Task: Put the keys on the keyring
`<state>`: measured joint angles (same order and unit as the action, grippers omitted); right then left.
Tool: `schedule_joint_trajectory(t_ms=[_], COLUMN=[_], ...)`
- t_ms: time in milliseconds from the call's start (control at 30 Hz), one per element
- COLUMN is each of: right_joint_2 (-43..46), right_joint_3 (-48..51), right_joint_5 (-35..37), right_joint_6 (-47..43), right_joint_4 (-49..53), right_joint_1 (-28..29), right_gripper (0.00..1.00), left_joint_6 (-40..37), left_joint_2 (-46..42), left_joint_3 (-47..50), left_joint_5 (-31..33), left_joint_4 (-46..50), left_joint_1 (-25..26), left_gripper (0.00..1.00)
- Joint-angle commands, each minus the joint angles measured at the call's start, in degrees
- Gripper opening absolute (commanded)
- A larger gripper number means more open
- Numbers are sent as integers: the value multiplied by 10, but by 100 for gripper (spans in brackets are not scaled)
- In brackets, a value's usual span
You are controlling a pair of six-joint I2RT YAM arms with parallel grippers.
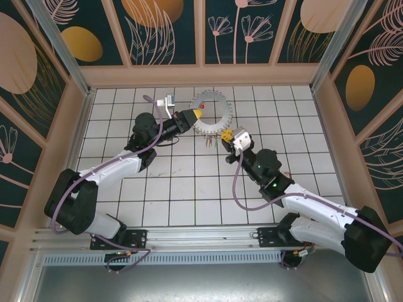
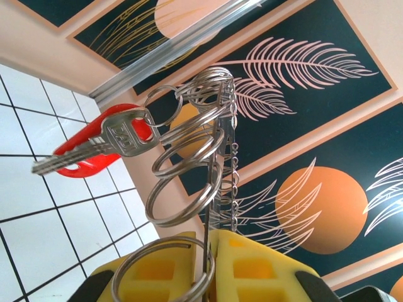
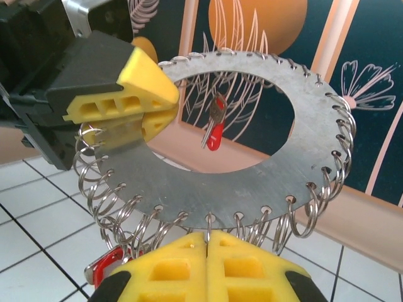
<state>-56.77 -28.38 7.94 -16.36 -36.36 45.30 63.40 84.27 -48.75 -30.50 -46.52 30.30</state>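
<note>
**Keyring Pinched by Both Sets of Fingers**

The right fingers [image 3: 211, 245] are pressed together on the near edge of the keyring [image 3: 318, 119]. A small wire ring there is pinched between their two yellow pads. The left fingers [image 3: 160, 104] are closed on the rim as well, at a spot further round.

From above, the left fingers [image 1: 196, 114] are seen on the left side of the keyring [image 1: 214, 97], and the right fingers [image 1: 225, 134] on its lower right side. The keyring is held up off the tabletop [image 1: 189, 182] by both.

Many small wire rings [image 3: 119, 214] are hooked through the holes along the rim. One key with a red tag [image 3: 215, 129] is hung from a wire ring on the far side and is seen through the big middle hole. In the left wrist view the same key [image 2: 104, 145] is shown close up, threaded on a wire ring, with more wire rings [image 2: 182, 195] below it.

A few more keys [image 1: 211, 142] are seen just below the lower edge of the keyring, close to the right fingers. They hang from the rim.

The tabletop is covered in white tiles. It is boxed in by dark walls [image 1: 164, 25] painted with orange circles and pink plants.
</note>
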Motion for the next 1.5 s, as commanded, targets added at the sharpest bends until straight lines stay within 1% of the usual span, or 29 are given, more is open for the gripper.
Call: schedule_joint_trajectory(t_ms=[0,67,133,200,333,467,633,900,1000,1067,1133,1233,1267,1300,1400,1467], right_joint_2=[-3,-5,-1,7,17,21,30,17,12,6,-1,-7,-9,-9,-12,-17], right_joint_3=[-59,-59,-54,-42,-32,-25,2,2,-4,-15,-32,-48,-49,-50,-58,-63], right_joint_5=[1,8,2,-5,5,-1,-11,-26,-41,-52,-61,-67,-68,-89,-134,-143], right_joint_6=[-17,-5,9,21,28,31,44,53,55,49,36,27,27,31,47,52], right_joint_4=[53,89,103,100,91,50,-45,-85,-86,-63,-17,50,65,80,117,134], right_joint_1=[0,0,0,1,2,2,2,2,1,0,-3,-13,-19,-27,-52,-61], right_gripper=[0,0,0,0,0,0,0,0,0,0,0,0,0,0,0,0], left_joint_6=[-31,-49,-67,-77,-77,-74,-69,-48,-40,-34,-34,-45,-53,-60,-69,-76], left_joint_2=[-15,-23,-32,-39,-40,-38,-39,-28,-22,-21,-23,-34,-37,-40,-45,-47], left_joint_3=[-12,-14,-18,-17,-15,-14,-9,-7,-5,-1,3,15,17,19,33,43], left_joint_5=[-18,-17,-14,-8,-6,-9,5,8,6,5,7,24,31,37,49,60], left_joint_4=[-18,-13,-3,2,-2,-2,12,21,27,29,39,61,75,92,112,129], left_joint_1=[4,4,5,5,4,5,5,5,5,5,5,4,4,5,4,4], left_gripper=[8,8,8,8,8,8,8,9,12,15,24,28,33,35,38,43])
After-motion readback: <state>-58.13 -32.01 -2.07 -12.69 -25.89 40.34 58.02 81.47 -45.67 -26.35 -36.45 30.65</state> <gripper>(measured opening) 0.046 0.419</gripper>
